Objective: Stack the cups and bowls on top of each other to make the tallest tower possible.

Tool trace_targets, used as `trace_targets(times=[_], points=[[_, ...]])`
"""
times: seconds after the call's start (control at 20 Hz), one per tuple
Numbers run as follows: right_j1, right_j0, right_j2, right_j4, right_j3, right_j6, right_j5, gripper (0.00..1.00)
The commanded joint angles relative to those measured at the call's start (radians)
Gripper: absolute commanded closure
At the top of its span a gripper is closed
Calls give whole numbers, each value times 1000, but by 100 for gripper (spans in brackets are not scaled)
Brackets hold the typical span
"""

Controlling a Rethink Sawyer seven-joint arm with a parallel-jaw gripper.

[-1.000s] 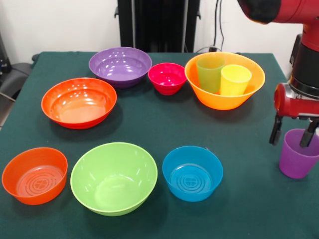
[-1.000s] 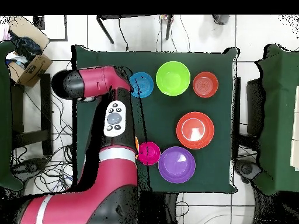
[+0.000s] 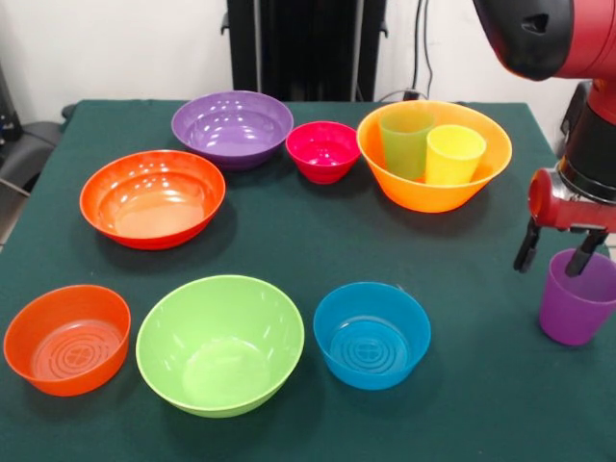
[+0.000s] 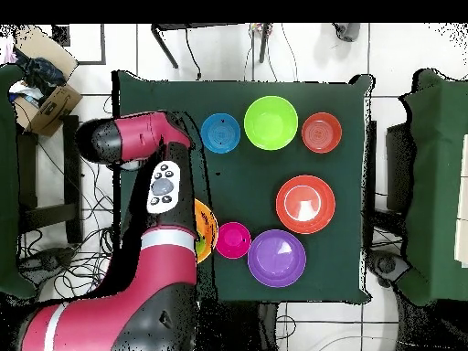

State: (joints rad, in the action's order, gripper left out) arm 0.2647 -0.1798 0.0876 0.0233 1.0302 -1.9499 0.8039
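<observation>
My gripper (image 3: 555, 258) is open at the table's right edge in the front view, fingers pointing down. Its fingertips (image 3: 526, 258) straddle the near-left rim of the purple cup (image 3: 576, 300), which stands upright. The green cup (image 3: 405, 141) and yellow cup (image 3: 453, 153) stand inside the big orange bowl (image 3: 433, 192). The purple bowl (image 3: 232, 126), small pink bowl (image 3: 322, 150), wide red-orange bowl (image 3: 152, 197), small orange bowl (image 3: 66, 338), big lime green bowl (image 3: 219, 342) and small blue bowl (image 3: 372, 334) sit apart on the table. No tower stands.
The green tablecloth (image 3: 289, 241) covers the table. In the overhead view my arm (image 4: 155, 183) hides the purple cup and most of the big orange bowl (image 4: 205, 228). The robot's black pedestal (image 3: 306, 48) stands behind the table.
My gripper has come down slightly and shifted a little left over the purple cup's rim. The cup and bowls have not moved.
</observation>
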Motion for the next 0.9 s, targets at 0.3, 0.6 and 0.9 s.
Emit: trace_targets(times=[0.3,0.6,0.9], points=[[-56,-16,-56,44,-51,-5,36,0],[-69,-10,-71,37,-52,5,11,0],[-78,-3,-79,43,-35,21,-21,0]])
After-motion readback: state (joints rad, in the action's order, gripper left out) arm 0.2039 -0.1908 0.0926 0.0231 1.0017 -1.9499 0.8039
